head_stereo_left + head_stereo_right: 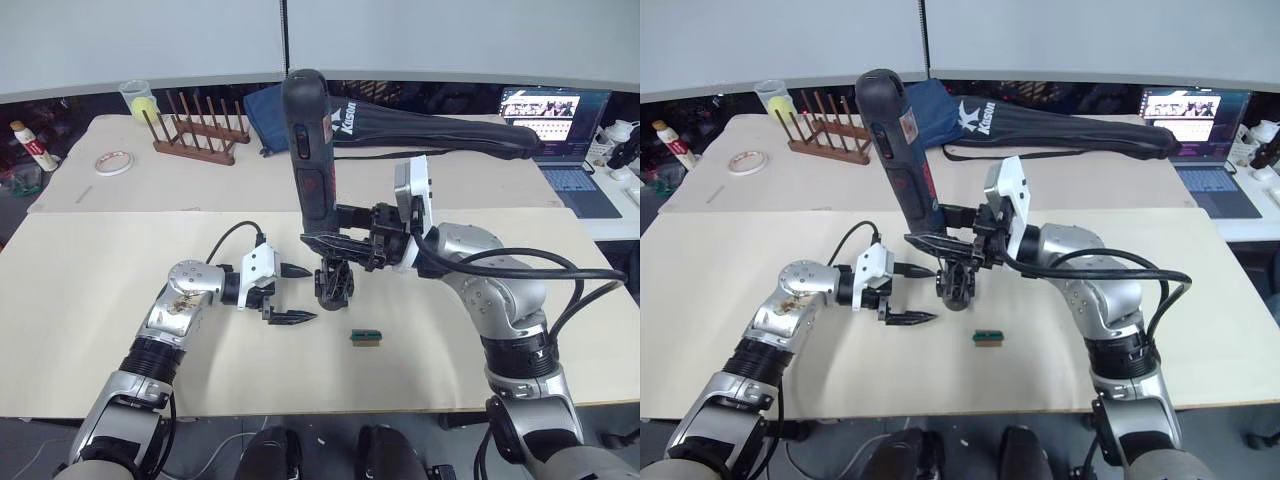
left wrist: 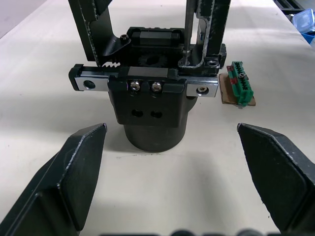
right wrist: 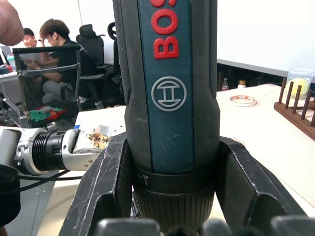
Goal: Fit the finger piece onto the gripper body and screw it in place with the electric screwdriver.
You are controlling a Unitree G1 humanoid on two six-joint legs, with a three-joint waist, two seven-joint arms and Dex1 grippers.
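On the big beige table (image 1: 90, 300) everything's bunched up in the middle. My right gripper (image 1: 335, 240) is clamped around the electric screwdriver (image 1: 308, 150), both fingers squeezing its lower barrel, and the tool stands nearly upright, leaning a bit, with the bit coming straight down onto the gripper body (image 1: 334, 282). That chunky black gripper body sits upright on the table right under the screwdriver, between my two arms. My left gripper (image 1: 288, 294) is just beside it on my left, fingers spread wide with nothing in them, pointing at the body. Can't honestly pick out the finger piece on the body from here. Smallest thing: a little green block (image 1: 365, 338) lying on the table near the body, on my right side of it.
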